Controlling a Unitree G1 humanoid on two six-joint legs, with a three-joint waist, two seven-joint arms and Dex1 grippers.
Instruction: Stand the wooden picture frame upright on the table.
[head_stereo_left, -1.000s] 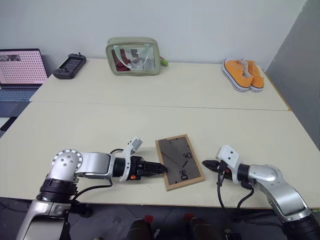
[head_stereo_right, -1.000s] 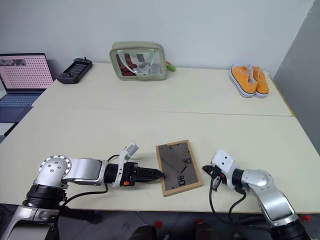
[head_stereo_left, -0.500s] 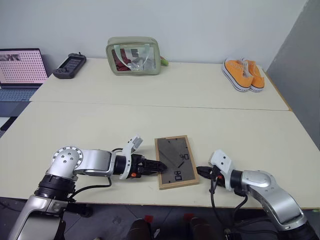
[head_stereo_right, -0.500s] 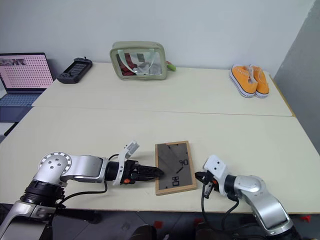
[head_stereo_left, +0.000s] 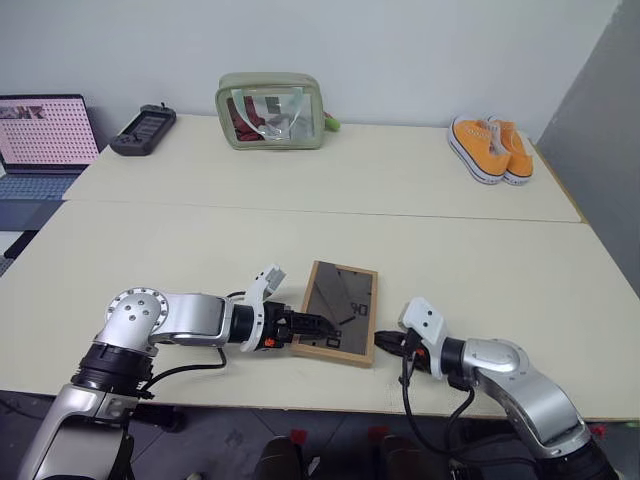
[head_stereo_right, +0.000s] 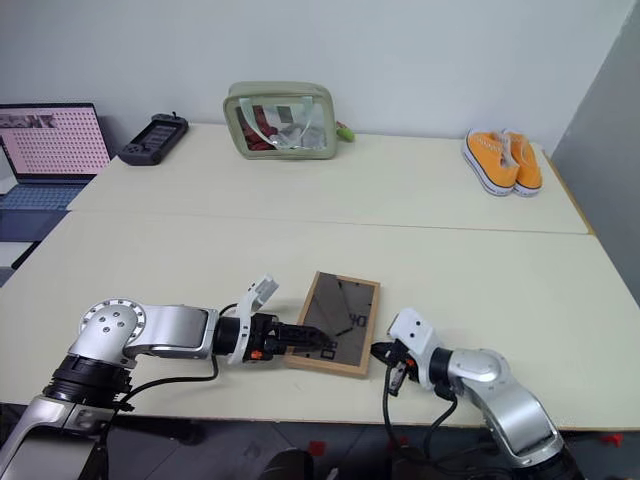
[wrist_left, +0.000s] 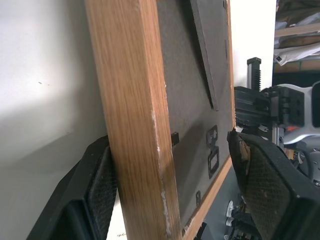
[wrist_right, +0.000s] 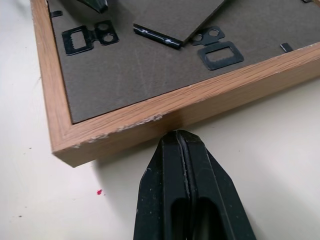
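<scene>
The wooden picture frame (head_stereo_left: 340, 303) lies face down on the table (head_stereo_left: 200, 250) near its front edge. Its dark back and prop leg (wrist_left: 210, 55) face up. My left gripper (head_stereo_left: 322, 323) is open and straddles the frame's left rail. One finger (wrist_left: 97, 192) sits against the rail's outer side and the other finger (wrist_left: 265, 185) hangs over the back. My right gripper (head_stereo_left: 384, 343) is shut. Its tip (wrist_right: 181, 137) touches the outer side of the frame's rail near the right front corner.
At the back of the table stand an olive pouch (head_stereo_left: 268, 98), a pair of orange shoes (head_stereo_left: 488, 148) and a black handheld console (head_stereo_left: 142, 128). A laptop (head_stereo_left: 45, 135) sits far left. The table's front edge runs just below the frame.
My right gripper moved left against the frame's near right corner. The frame slid left and swung, so its left rail now sits between my left gripper's fingers.
</scene>
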